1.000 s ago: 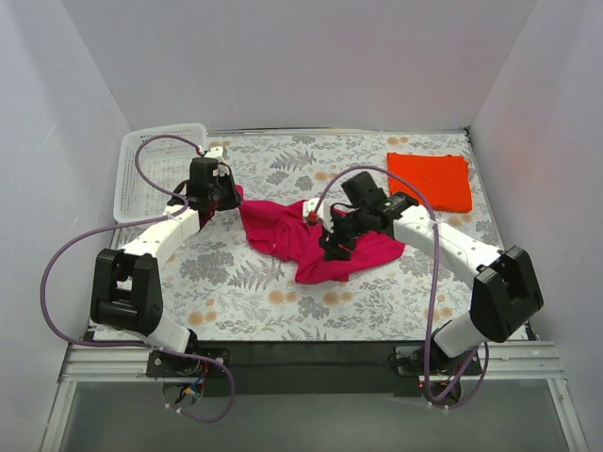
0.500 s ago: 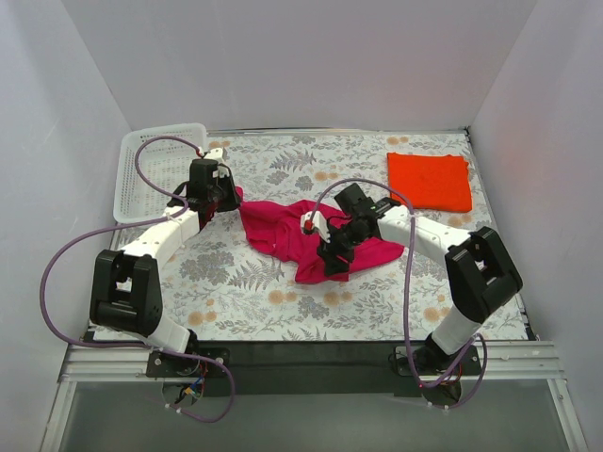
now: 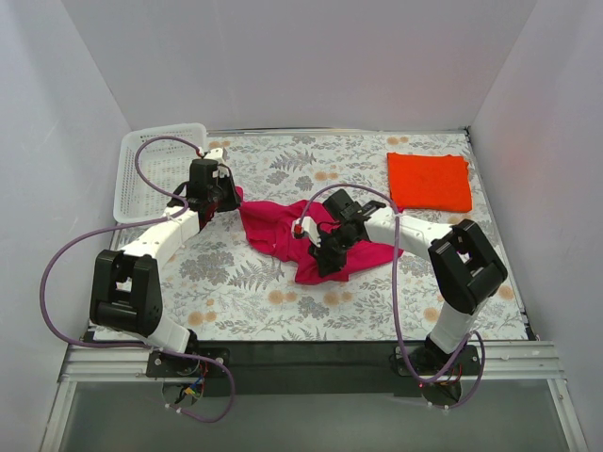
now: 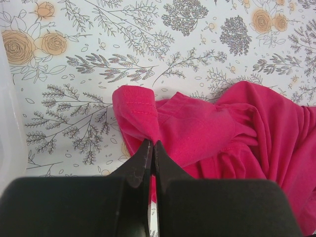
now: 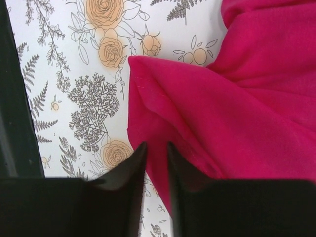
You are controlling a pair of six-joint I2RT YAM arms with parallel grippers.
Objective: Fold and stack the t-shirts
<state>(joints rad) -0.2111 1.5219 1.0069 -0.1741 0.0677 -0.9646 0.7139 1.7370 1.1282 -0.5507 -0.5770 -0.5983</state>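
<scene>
The magenta-pink t-shirt (image 3: 281,232) lies crumpled in the middle of the table. My left gripper (image 3: 229,197) is shut on its left corner; in the left wrist view (image 4: 152,143) the cloth (image 4: 222,128) bunches at the closed tips. My right gripper (image 3: 326,260) hovers low over the shirt's lower front part. In the right wrist view (image 5: 156,146) its jaws stand a narrow gap apart over the hemmed edge of the cloth (image 5: 237,98), which lies flat and unpinched. The orange-red t-shirt (image 3: 430,181) lies folded flat at the back right.
A white perforated basket (image 3: 151,169) stands at the back left, just beyond my left wrist; its wall shows at the left edge of the left wrist view (image 4: 5,123). The floral tablecloth (image 3: 245,301) covers the table. White walls close three sides.
My right gripper has moved down and slightly nearer over the magenta shirt, its arm folding in. The left arm and the shirt's left corner have not moved.
</scene>
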